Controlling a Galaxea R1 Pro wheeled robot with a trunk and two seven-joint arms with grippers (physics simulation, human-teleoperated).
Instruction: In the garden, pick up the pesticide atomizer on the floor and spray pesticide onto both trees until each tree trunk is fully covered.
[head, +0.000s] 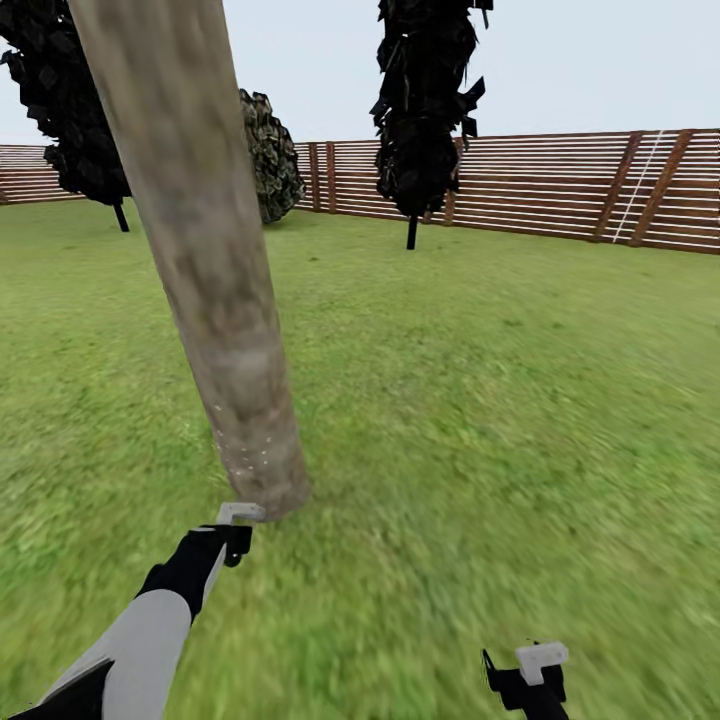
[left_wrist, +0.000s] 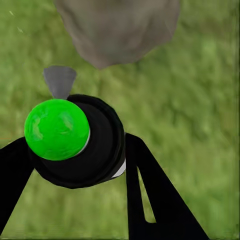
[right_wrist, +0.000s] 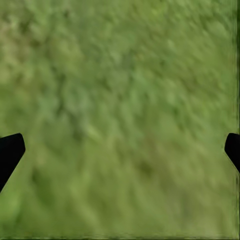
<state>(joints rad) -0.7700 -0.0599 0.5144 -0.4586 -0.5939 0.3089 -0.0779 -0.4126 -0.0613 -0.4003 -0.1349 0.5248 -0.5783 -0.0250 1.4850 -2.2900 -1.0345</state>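
Pesticide atomizer sitting clamped between the left gripper's black fingers, nozzle facing the tree trunk.
Trunk rising out of frame, crown cut off; right gripper hanging spread wide and empty over blurred lawn.

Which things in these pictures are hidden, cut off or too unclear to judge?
- Trunk: head view, its crown is cut off by the top edge.
- Atomizer: left wrist view, seen from above between the left hand's fingers; its body is hidden under its green top.
- White specks on the trunk's base: too small to tell how far they cover it.
- Right hand: right wrist view, fingertips cut by both side edges.
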